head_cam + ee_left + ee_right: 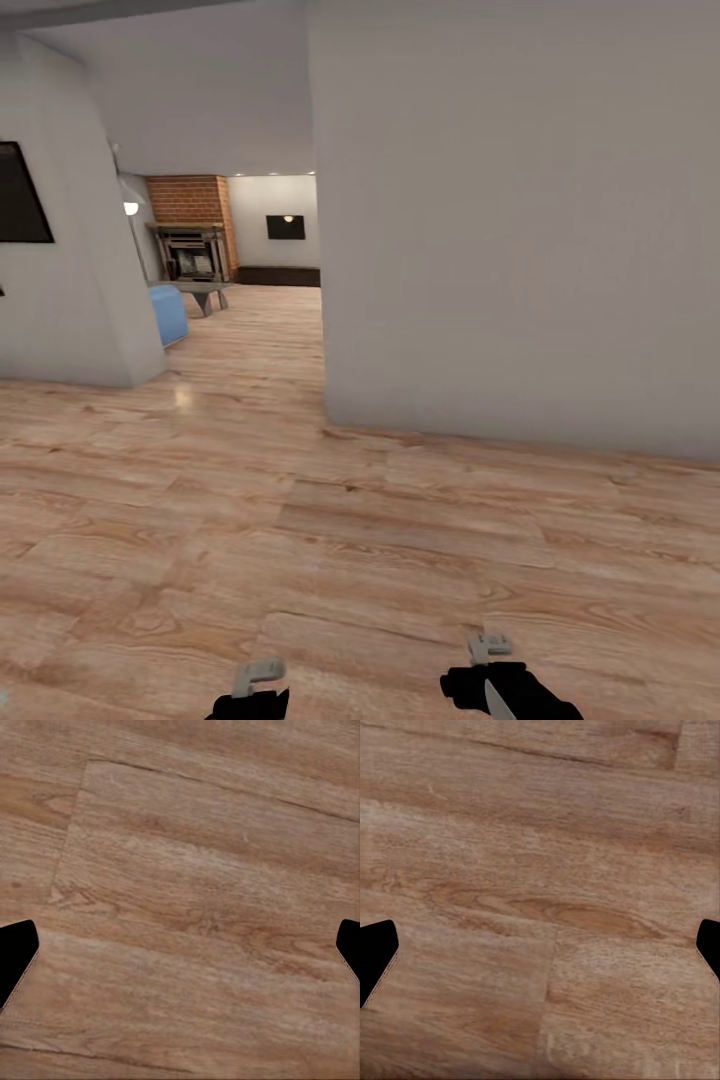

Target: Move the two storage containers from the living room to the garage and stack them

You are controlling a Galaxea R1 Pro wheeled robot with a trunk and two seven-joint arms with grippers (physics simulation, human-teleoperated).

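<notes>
Both grippers hang low over the plank floor [300,540], the left gripper [180,952] and the right gripper [540,952] each with fingers spread wide apart and nothing but bare wood between them. From the head view, their dark wrists poke in just above the floor's near edge, left gripper [255,690] beside right gripper [490,665].

A big pale wall [520,220] stands straight ahead, its corner coming down onto the planks. Left of that wall, an opening leads into the living room [235,250]. Past the wall's corner sit a brick fireplace [192,235], a blue sofa [168,312], a grey low table [205,292], a dark cabinet [280,275] and a small TV [285,227]. Left of the opening, another pale wall carries a dark screen [20,195].
</notes>
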